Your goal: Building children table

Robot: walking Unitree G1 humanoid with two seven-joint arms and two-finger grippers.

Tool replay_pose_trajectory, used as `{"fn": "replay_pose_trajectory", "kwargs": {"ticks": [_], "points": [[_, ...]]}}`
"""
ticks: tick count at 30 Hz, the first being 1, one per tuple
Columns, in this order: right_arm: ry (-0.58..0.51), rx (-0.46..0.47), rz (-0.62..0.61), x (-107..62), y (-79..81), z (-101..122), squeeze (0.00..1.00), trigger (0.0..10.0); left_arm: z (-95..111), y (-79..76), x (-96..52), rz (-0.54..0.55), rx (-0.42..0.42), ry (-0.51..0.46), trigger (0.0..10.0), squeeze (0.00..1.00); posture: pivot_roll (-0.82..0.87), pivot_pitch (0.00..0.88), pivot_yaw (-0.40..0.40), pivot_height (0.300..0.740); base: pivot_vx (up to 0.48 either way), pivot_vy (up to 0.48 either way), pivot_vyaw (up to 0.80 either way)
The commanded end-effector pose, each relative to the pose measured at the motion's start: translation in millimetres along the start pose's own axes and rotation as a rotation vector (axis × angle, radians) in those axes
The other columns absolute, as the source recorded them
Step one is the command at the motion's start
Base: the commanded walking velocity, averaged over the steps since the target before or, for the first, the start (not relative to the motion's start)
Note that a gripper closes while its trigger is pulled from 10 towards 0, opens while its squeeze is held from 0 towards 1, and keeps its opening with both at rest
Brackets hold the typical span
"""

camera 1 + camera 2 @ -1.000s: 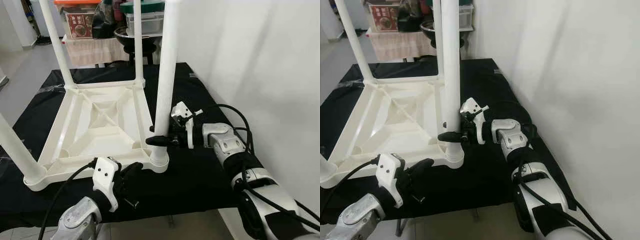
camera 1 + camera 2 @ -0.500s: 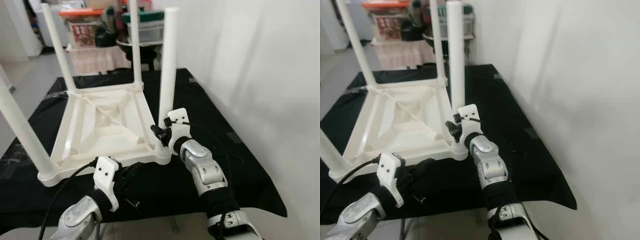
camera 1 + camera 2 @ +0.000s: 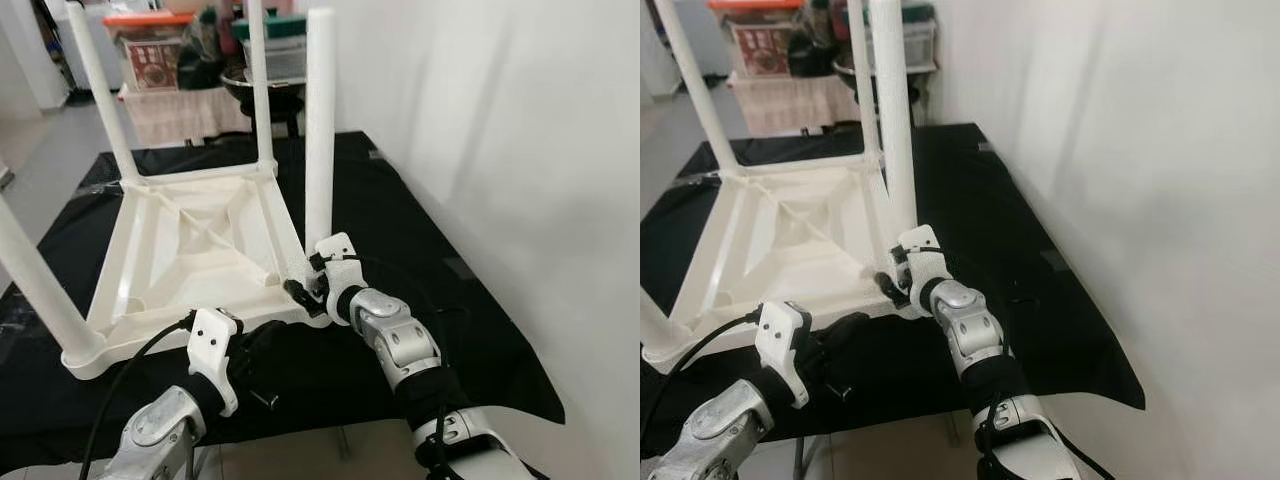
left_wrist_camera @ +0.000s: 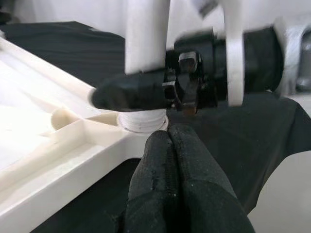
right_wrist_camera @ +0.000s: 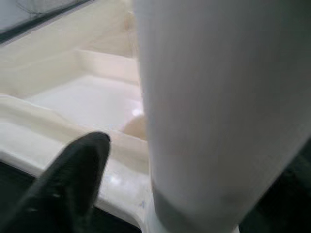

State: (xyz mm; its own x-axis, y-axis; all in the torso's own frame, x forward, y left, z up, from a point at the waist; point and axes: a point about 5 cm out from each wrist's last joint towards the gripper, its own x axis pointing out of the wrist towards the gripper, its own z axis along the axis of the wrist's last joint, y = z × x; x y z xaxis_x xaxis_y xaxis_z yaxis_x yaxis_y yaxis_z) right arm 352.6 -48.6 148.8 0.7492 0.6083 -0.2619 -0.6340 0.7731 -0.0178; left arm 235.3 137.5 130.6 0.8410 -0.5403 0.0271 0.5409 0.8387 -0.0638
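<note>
Black cloth (image 3: 420, 230) covers the workbench beside a white wall, and on it lies the white plastic table (image 3: 190, 250), upside down, 4 legs up. Right gripper (image 3: 312, 282) has its fingers open around the near leg (image 3: 319, 120) low by the socket. Left gripper (image 4: 177, 160), fingers pressed together and empty, hovers near that corner. Looks light, stiff, slick: grip low at the base.

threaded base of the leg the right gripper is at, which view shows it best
The left wrist view: the leg's threaded base sits in the white table corner, with the right gripper across the leg above it. Both eye views show it small, behind that gripper; the right wrist view is a blurred close-up.
</note>
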Motion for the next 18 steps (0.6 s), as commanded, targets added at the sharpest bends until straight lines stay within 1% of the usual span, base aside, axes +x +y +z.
{"fn": "replay_pose_trajectory", "kwargs": {"ticks": [1, 2, 3, 5, 6, 7, 8, 9, 10, 13, 14, 18], "points": [[-0.086, -0.08, 0.131, 0.8, 5.9, 22.8, 0.71, 10.0, -2.7, 1.0, -0.4, 0.002, -0.02, 0.008, 10.0, 0.0, 0.01, 0.0, -0.022, 0.74, 0.0, 0.0, 0.0], [-0.109, -0.155, 0.263, -3.1, 7.0, 27.1, 0.0, 10.0, -2.6, 0.9, -0.1, 0.0, -0.02, 0.007, 10.0, 0.0, 0.01, 0.0, -0.024, 0.74, 0.0, 0.0, 0.0], [-0.109, -0.155, 0.263, -3.1, 7.0, 27.1, 0.0, 10.0, -2.6, 0.9, -0.1, 0.0, -0.02, 0.007, 10.0, 0.0, 0.01, 0.0, -0.024, 0.74, 0.0, 0.0, 0.0], [-0.132, -0.21, 0.47, -11.3, 0.1, 34.0, 0.0, 10.0, -2.3, 0.5, 0.2, 0.0, -0.02, 0.006, 10.0, 0.0, 0.02, 0.0, -0.027, 0.74, 0.0, 0.0, 0.0], [-0.132, -0.21, 0.47, -11.3, 0.1, 34.0, 0.0, 10.0, -2.3, 0.5, 0.2, 0.0, -0.02, 0.006, 10.0, 0.0, 0.02, 0.0, -0.027, 0.74, 0.0, 0.0, 0.0], [-0.139, -0.222, 0.523, -14.1, -3.5, 36.5, 0.0, 10.0, -2.2, 0.3, 0.2, 0.001, -0.02, 0.005, 10.0, 0.0, 0.02, 0.0, -0.028, 0.74, 0.0, 0.0, 0.0], [-0.139, -0.222, 0.523, -14.1, -3.5, 36.5, 0.0, 10.0, -2.2, 0.3, 0.2, 0.001, -0.02, 0.005, 10.0, 0.0, 0.02, 0.0, -0.028, 0.74, 0.0, 0.0, 0.0], [-0.132, -0.227, 0.562, -15.6, -8.1, 37.8, 0.0, 10.0, -2.2, 0.1, -0.1, 0.002, -0.02, 0.005, 10.0, 0.0, 0.02, 0.0, -0.03, 0.74, 0.0, 0.0, 0.0], [-0.132, -0.227, 0.562, -15.6, -8.1, 37.8, 0.0, 10.0, -2.2, 0.1, -0.1, 0.002, -0.02, 0.005, 10.0, 0.0, 0.02, 0.0, -0.03, 0.74, 0.0, 0.0, 0.0], [-0.092, -0.213, 0.595, -16.0, -22.9, 40.3, 0.0, 10.0, -2.3, -0.9, -1.6, 0.006, -0.018, 0.007, 10.0, 0.0, 0.04, 0.0, -0.035, 0.74, 0.0, 0.0, 0.0], [-0.084, -0.202, 0.591, -15.9, -26.7, 40.1, 0.0, 4.4, -2.3, -1.2, -2.2, 0.007, -0.017, 0.007, 10.0, 0.0, 0.04, 0.0, -0.036, 0.74, 0.0, 0.0, 0.0], [-0.079, -0.196, 0.593, -16.2, -28.8, 39.7, 0.0, 4.4, -2.3, -1.4, -2.6, 0.008, -0.017, 0.008, 10.0, 0.0, 0.04, 0.0, -0.035, 0.74, 0.0, 0.0, 0.0]]}}
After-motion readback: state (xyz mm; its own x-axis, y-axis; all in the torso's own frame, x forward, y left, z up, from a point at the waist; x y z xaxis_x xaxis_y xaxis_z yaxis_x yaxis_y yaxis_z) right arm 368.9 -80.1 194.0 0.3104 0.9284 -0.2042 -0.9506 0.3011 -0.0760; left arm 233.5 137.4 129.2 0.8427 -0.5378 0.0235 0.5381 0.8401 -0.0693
